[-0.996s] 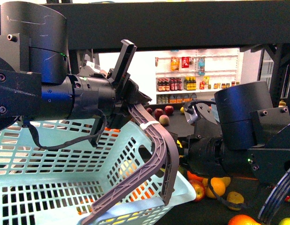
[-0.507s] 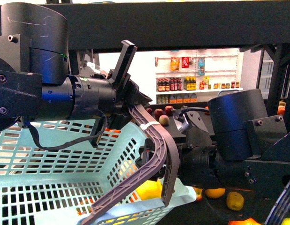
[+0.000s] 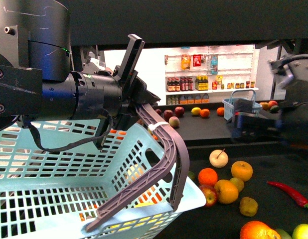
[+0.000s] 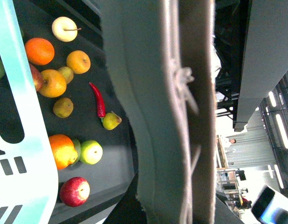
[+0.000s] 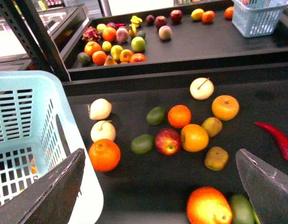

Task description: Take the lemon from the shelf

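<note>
— Where's the lemon [image 3: 136, 224]?
— You see only a smooth yellow patch behind the slatted blue basket [image 3: 44, 164] wall. Your left gripper [image 3: 140, 107] clamps its curved grey plastic handle [image 3: 170, 144]; your right gripper [image 5: 160, 158] gapes wide, empty.

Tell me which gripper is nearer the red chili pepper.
Right. The right gripper hangs open over the shelf deck, chili pepper near one finger. The left gripper, shut on the basket handle, is far off to the side.

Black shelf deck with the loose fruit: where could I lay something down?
The black deck is bare between the orange-yellow round fruit and the red chilli pepper, and between the red apple and the large orange. Around that apple it is crowded.
</note>
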Controlling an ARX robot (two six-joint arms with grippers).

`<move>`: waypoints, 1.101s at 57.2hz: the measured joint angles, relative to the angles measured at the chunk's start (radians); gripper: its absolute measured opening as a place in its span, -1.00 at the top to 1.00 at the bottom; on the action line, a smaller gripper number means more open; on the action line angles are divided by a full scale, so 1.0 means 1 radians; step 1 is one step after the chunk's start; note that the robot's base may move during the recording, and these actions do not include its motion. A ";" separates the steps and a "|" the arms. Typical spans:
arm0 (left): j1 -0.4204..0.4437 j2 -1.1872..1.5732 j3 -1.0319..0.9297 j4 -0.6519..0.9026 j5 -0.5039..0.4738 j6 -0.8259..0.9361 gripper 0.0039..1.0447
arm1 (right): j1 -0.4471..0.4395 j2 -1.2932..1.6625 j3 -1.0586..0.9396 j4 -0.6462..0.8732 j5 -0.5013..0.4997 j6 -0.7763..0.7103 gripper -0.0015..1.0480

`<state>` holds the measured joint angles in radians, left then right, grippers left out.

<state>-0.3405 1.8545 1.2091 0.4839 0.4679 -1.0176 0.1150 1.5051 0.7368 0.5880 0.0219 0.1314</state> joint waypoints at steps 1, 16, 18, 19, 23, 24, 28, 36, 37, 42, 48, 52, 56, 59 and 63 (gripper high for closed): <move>0.000 0.000 0.000 0.000 0.000 -0.001 0.86 | -0.003 -0.045 -0.035 -0.002 0.009 -0.010 -0.86; 0.000 0.000 0.000 0.000 -0.005 0.000 0.86 | 0.039 -0.821 -0.455 -0.286 0.141 -0.115 -0.60; 0.000 0.000 0.000 0.000 -0.005 0.000 0.86 | 0.053 -0.935 -0.492 -0.360 0.151 -0.121 -0.47; 0.000 0.000 0.000 0.000 -0.005 0.000 0.86 | 0.058 -0.988 -0.509 -0.396 0.154 -0.121 -0.41; 0.001 0.000 0.000 0.000 -0.005 0.000 0.86 | 0.055 -1.128 -0.554 -0.455 0.145 -0.124 -0.21; 0.001 0.000 0.000 0.000 -0.006 0.000 0.86 | 0.051 -1.162 -0.562 -0.460 0.135 -0.125 -0.14; 0.001 0.000 0.000 0.000 -0.004 0.001 0.86 | 0.033 -1.220 -0.573 -0.460 0.120 -0.126 0.09; -0.001 0.000 0.000 0.000 0.000 -0.004 0.86 | -0.090 -1.265 -0.623 -0.472 -0.011 -0.126 0.58; -0.001 0.000 0.000 0.000 -0.001 -0.004 0.86 | -0.095 -1.269 -0.626 -0.472 -0.011 -0.126 0.61; 0.000 0.000 0.000 0.000 -0.004 0.000 0.86 | -0.109 -1.287 -0.640 -0.473 -0.016 -0.126 0.88; 0.000 0.000 0.000 0.000 -0.004 0.002 0.86 | -0.110 -1.368 -0.649 -0.561 -0.021 -0.129 0.95; 0.000 0.000 0.000 0.000 -0.005 -0.001 0.86 | -0.113 -1.417 -0.665 -0.592 -0.019 -0.129 0.95; 0.000 0.000 0.000 0.000 -0.006 0.001 0.86 | -0.113 -1.436 -0.666 -0.594 -0.022 -0.129 0.95; 0.000 0.000 0.000 0.000 -0.004 0.002 0.86 | -0.113 -1.443 -0.667 -0.594 -0.023 -0.129 0.95; 0.000 0.000 0.000 0.000 -0.002 0.001 0.86 | -0.113 -1.447 -0.674 -0.594 -0.023 -0.129 0.95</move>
<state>-0.3405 1.8549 1.2091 0.4839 0.4656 -1.0168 0.0021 0.0582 0.0628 -0.0059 -0.0006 0.0029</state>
